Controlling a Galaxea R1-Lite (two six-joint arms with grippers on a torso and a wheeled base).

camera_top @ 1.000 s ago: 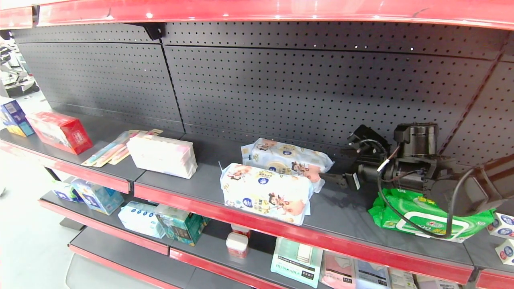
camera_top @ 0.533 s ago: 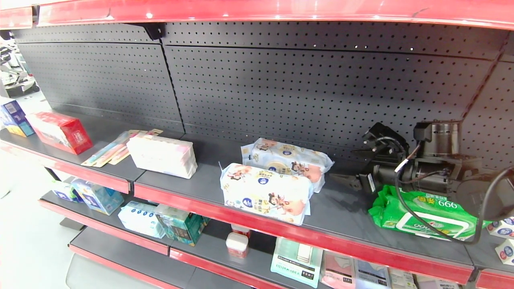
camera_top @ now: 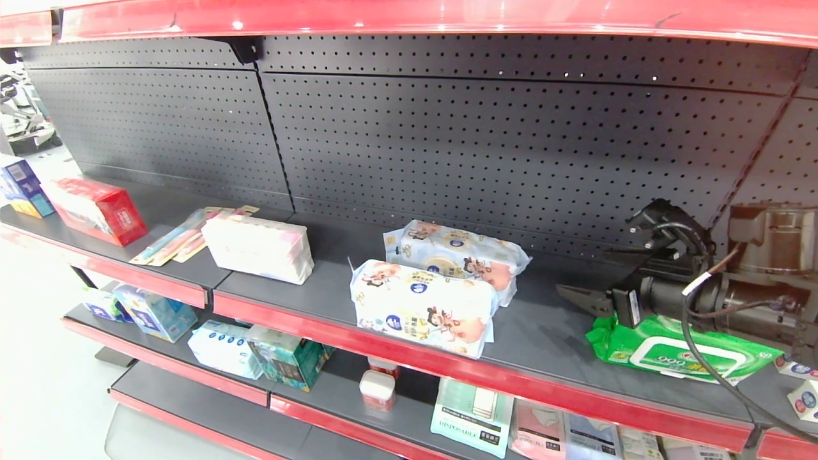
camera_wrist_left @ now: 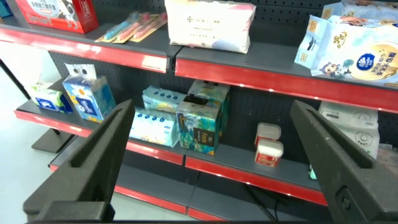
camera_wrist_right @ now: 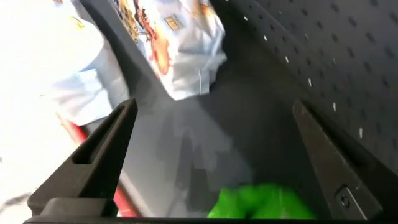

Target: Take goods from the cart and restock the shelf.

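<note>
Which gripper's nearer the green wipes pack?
Right. The right gripper hangs open over the left end of the green wipes pack; the left gripper is out in front of the shelving, facing lower shelves farther left.

Green wipes pack (camera_top: 639, 340) lies flat on shelf (camera_top: 549, 337) (right end).

I see dark perforated back panel (camera_top: 447, 140) ahead, red fascia (camera_top: 409, 16) overhead catching light spots, pale floor (camera_top: 38, 396) lower left.

Left gripper (camera_wrist_left: 211, 107) and right gripper (camera_wrist_right: 214, 104) hold fingers spread wide.
</note>
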